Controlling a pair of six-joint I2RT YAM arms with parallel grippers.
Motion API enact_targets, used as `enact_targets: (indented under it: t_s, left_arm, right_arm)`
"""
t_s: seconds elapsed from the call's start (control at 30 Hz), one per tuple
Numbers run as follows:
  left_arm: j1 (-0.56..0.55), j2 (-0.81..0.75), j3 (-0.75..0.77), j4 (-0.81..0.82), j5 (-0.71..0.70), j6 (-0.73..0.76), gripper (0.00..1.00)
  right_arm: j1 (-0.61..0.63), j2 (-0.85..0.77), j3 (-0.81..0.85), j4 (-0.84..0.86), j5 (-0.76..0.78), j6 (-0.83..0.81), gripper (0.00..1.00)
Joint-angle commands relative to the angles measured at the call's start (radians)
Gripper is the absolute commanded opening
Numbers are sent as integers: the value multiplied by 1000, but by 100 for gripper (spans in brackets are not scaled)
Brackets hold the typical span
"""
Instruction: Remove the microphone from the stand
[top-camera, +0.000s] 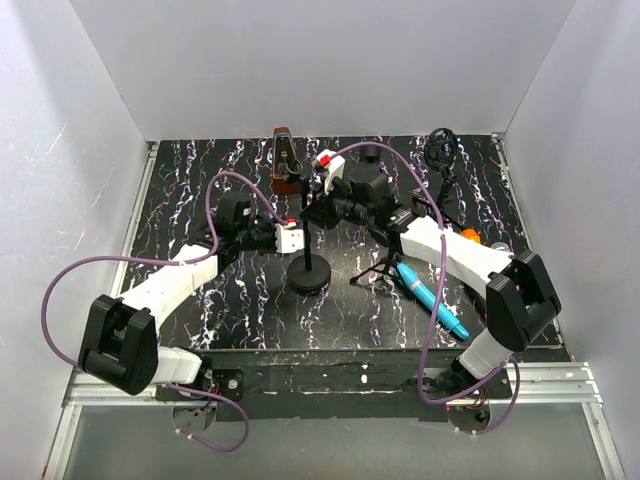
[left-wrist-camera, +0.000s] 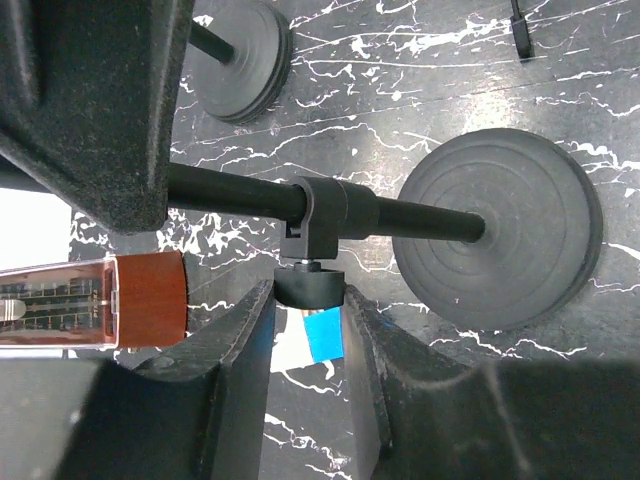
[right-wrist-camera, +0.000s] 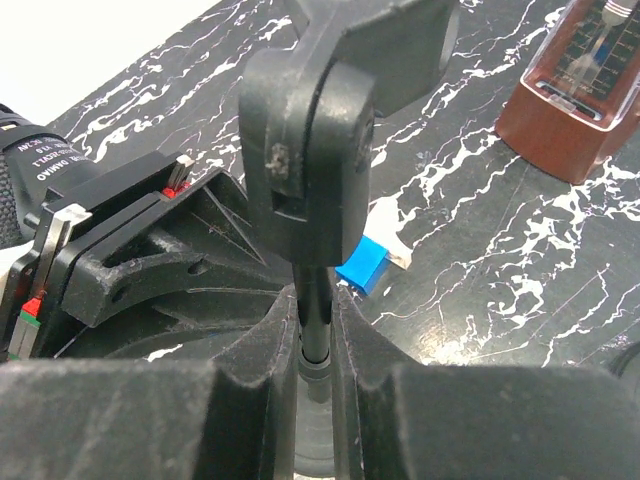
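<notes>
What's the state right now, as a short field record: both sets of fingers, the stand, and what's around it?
left fingers: either side of the clamp knob on the stand pole, seemingly touching it
right fingers: shut on the stand pole, just below the black clip
stand base: round, between the two arms
metronome: behind the stand
blue stick-shaped item: lying right of the stand, beside a small tripod
microphone in clip: cannot tell
</notes>
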Motion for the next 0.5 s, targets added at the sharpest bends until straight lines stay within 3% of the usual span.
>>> enact_targets:
  t_s: [0.0,0.33,0.47]
  left_arm:
    - [-9,29,35,-72,15,-19,29]
    - [-62,34,15,-29,23,-158,25]
    - [-67,52,73,-18,12,-360,9]
  right_arm:
    - [-2,-25,29,135,-1,25,1]
    - [-10,-5,43,127,3,38,1]
    - [-15,4,52,123,3,43,1]
